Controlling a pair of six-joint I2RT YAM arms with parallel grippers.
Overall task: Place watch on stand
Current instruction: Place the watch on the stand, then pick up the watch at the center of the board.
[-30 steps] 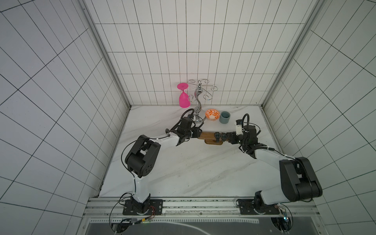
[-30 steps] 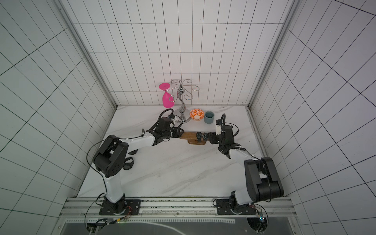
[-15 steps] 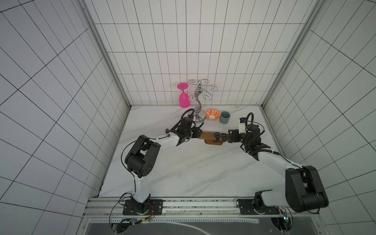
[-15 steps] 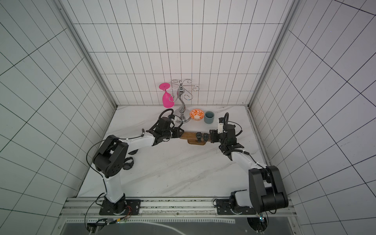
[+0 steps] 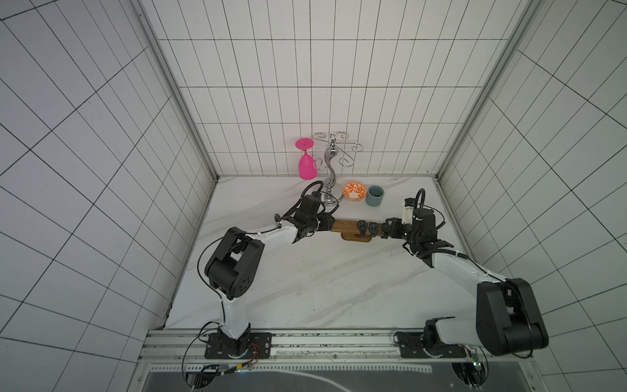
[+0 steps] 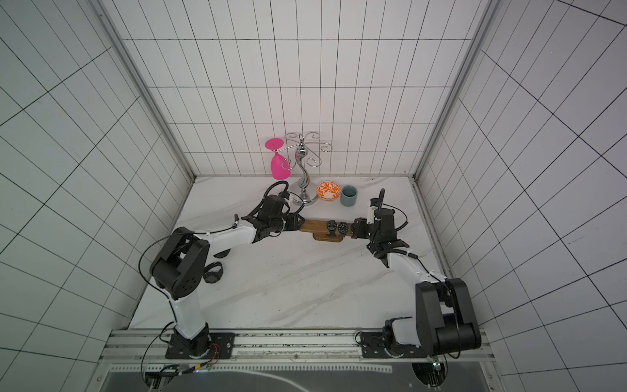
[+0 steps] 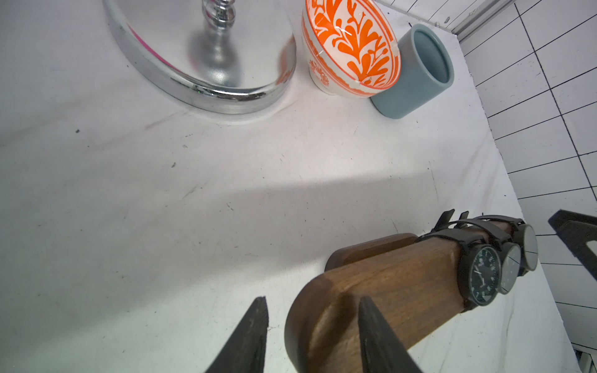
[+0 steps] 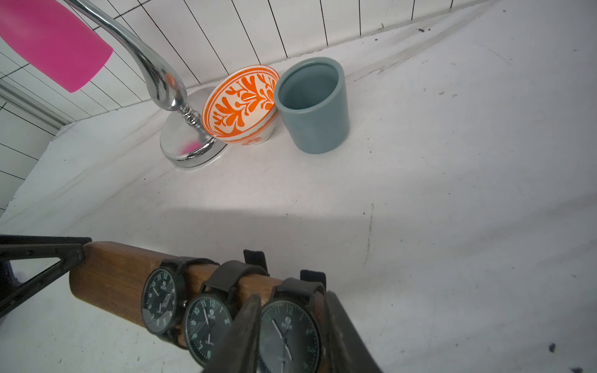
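The stand, a brown wooden bar on a lighter oval base, lies across the table's middle in both top views. Two black watches are strapped round the bar. A third watch sits at the bar's right end, with my right gripper closing over it, still partly open. My left gripper is at the bar's left end and stands open. One finger is clear of the wood and the other overlaps the rounded end.
A chrome curly-armed rack with a pink glass hanging from it stands at the back wall. An orange-patterned bowl and a blue-grey cup sit just behind the stand. Another black watch lies by the left arm's base.
The right gripper's jaws have narrowed over the watch at the bar's right end, and the right arm's elbow has swung outward. The left gripper stays at the left end.
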